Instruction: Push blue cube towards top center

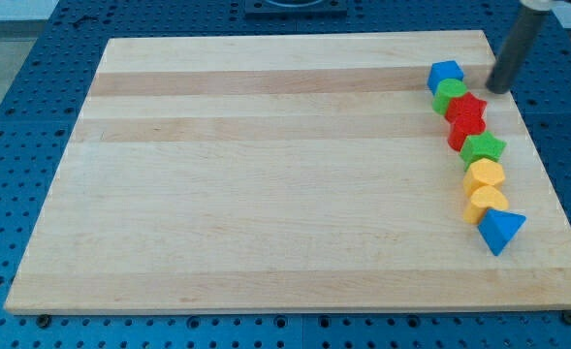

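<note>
Blocks lined up at right side of bench (266,174).
Blue cube (445,75) at far right, heading a row: green block (450,95), red blocks, green star (483,148), yellow blocks, blue triangle (499,230). My tip (497,89) just right of cube, apart. No pincer fitted, state impossible to tell.

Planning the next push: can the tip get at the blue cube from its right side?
Probably yes. My tip sits just right of the blue cube with bare board between them. The green block touches the cube's lower edge and might get dragged along.
</note>
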Controlling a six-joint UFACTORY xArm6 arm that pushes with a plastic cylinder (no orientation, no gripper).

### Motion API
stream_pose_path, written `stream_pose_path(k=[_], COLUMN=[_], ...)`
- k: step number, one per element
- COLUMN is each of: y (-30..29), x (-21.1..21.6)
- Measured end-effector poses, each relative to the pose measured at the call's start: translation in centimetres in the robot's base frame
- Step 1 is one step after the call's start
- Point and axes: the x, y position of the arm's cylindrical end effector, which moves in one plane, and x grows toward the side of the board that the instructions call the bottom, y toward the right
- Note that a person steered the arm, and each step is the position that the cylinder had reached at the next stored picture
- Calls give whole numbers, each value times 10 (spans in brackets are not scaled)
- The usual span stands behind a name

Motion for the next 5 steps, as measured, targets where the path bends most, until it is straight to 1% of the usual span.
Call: stream_pose_path(k=[1,5], y=[-35,-200], x=[-9,-12])
